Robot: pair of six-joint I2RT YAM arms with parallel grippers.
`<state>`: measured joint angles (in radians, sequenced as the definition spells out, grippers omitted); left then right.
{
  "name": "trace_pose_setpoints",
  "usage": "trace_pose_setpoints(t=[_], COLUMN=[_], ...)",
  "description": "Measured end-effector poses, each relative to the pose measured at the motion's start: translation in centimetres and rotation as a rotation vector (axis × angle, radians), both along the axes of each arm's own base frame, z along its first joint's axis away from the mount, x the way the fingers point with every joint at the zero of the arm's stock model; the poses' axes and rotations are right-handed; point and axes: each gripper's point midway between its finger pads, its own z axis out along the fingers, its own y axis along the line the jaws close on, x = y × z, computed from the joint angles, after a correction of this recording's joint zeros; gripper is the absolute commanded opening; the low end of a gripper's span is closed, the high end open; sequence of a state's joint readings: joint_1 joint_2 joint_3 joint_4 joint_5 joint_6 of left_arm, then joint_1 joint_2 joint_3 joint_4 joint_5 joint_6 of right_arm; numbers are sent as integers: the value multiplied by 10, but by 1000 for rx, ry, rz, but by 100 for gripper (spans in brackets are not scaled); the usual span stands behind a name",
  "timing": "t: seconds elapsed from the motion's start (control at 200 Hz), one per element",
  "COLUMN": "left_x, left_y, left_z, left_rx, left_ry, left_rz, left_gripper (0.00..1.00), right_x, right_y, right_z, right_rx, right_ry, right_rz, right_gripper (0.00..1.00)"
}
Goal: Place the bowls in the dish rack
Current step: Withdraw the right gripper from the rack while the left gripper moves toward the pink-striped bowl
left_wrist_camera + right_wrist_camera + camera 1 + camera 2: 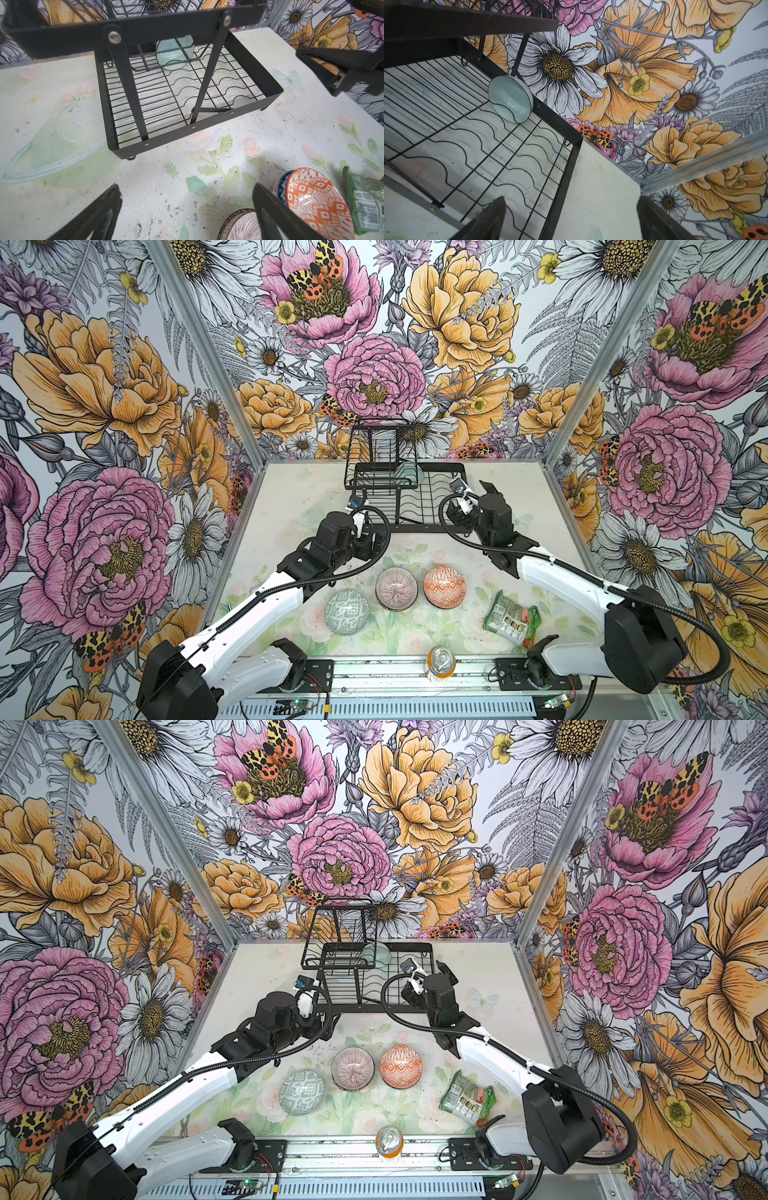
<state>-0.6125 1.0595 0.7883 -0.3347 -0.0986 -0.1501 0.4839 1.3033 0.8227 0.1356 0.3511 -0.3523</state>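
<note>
The black wire dish rack (419, 526) stands at the back middle of the table. A pale teal bowl (409, 472) leans on edge at the rear of its lower tier (510, 99). Nearer the front, the grey-green maze bowl (346, 612), pink-striped bowl (396, 588) and orange-white bowl (444, 586) sit upright. In the left wrist view a blue bowl (280, 185) shows under the orange one. My left gripper (187, 187) hangs open and empty over the table between rack and bowls. My right gripper (571, 199) is open and empty, straddling the rack's right edge.
A green snack packet (512, 617) lies right of the bowls. A drink can (441, 662) stands at the front rail. The rack's raised upper tier (380, 448) overhangs its left half. Floral walls close the back and both sides.
</note>
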Motion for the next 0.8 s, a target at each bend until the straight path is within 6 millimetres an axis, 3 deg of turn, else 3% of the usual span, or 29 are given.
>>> trace_pose_setpoints(t=[0.2, 0.48, 0.801], left_x=[-12, -22, -46], left_y=[2, -5, -13], left_z=[-22, -34, -68], left_rx=[20, -18, 44], left_ry=[65, 131, 263], left_rz=[-1, -35, -65], left_gripper=[99, 99, 99], right_x=[-23, -53, -61], right_y=[-5, -2, 0], right_z=[-6, -43, -48], right_rx=[152, 297, 354], right_ry=[182, 443, 512], right_rz=[-56, -108, -130], right_gripper=[100, 99, 100])
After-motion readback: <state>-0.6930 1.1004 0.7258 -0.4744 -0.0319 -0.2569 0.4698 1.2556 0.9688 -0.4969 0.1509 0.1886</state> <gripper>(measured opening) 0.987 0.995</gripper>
